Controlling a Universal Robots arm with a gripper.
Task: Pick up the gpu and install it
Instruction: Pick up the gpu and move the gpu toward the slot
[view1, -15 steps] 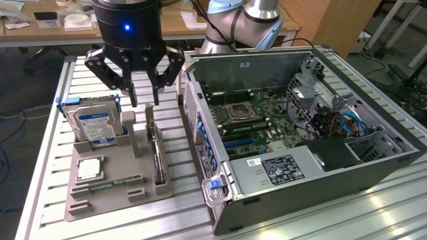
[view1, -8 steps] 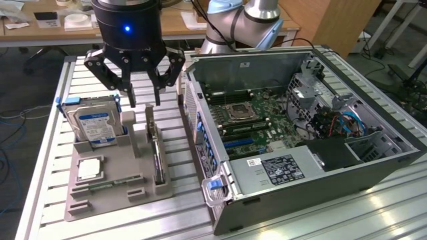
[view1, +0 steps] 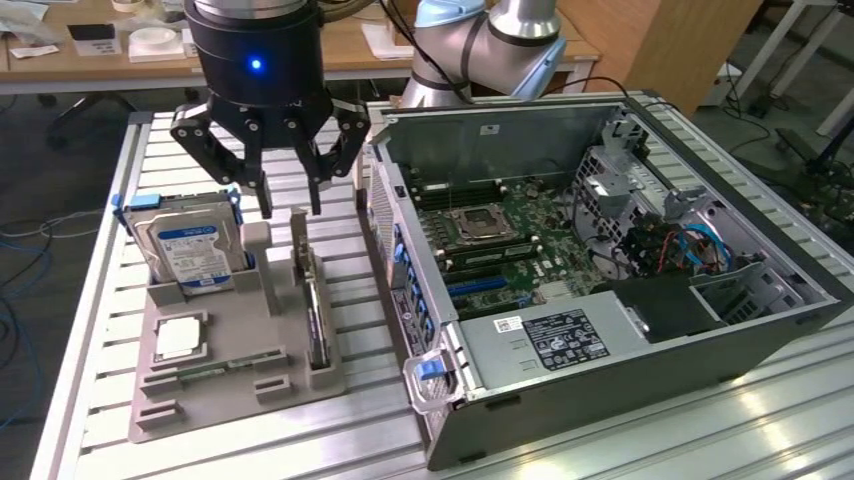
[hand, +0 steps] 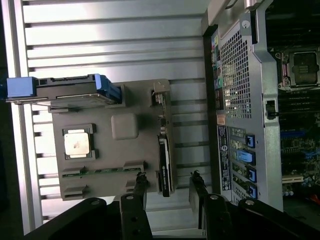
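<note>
The gpu (view1: 312, 300) is a thin dark card standing on edge in a slot of the grey holder (view1: 227, 405), on the side nearest the computer case (view1: 627, 330). In the wrist view the gpu (hand: 165, 162) shows as a narrow dark strip with its pale bracket at one end. My gripper (view1: 291, 208) hangs just above the far end of the card, open, its fingers apart and nothing held. In the wrist view my gripper (hand: 168, 177) has one dark fingertip on each side of the card's line.
The holder (hand: 125, 160) also carries a silver hard drive (view1: 187, 245) with a blue-white label, a square processor (view1: 180, 338) and a narrow memory stick (view1: 214, 368). The open case lies on the exterior view's right, its motherboard (view1: 501, 240) exposed. A slatted metal table (view1: 347, 440) lies under everything.
</note>
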